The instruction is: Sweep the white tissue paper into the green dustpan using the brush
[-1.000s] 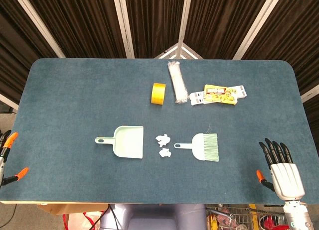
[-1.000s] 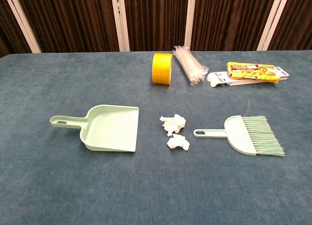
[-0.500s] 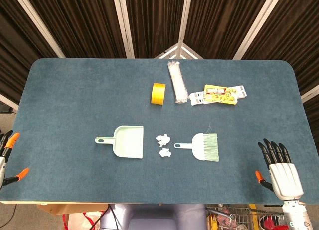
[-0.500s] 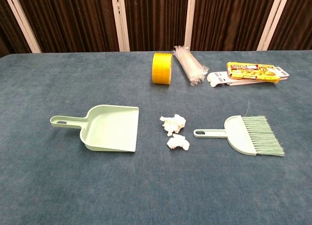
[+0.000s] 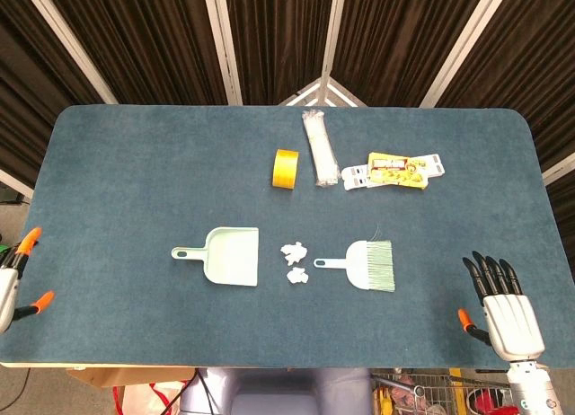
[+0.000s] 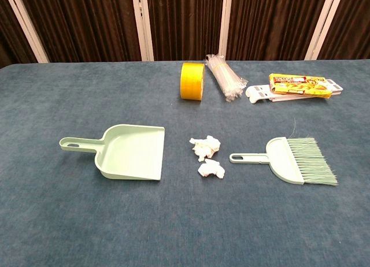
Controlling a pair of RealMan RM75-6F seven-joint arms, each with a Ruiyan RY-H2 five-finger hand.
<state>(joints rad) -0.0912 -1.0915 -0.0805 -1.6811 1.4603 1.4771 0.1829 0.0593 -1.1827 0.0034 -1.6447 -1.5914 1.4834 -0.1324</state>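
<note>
The green dustpan (image 5: 225,255) (image 6: 127,152) lies flat on the blue table, its handle pointing left and its mouth facing right. Two crumpled pieces of white tissue paper (image 5: 294,251) (image 5: 297,276) (image 6: 205,147) (image 6: 210,169) lie just right of the mouth. Further right lies the green brush (image 5: 367,264) (image 6: 289,160), handle toward the tissue. My right hand (image 5: 503,307) is open at the table's near right corner, fingers spread and holding nothing. At the left edge of the head view only part of my left hand (image 5: 13,278) shows. The chest view shows neither hand.
At the back of the table (image 5: 135,181) stand a yellow tape roll (image 5: 286,168) (image 6: 193,81), a clear bag of white straws (image 5: 318,148) (image 6: 225,76) and a yellow packet on white cards (image 5: 395,172) (image 6: 298,85). Dark curtains hang behind.
My right hand has crept slightly inward along the near right corner. My left hand has shifted a little at the left edge. The dustpan, tissue and brush have not moved.
</note>
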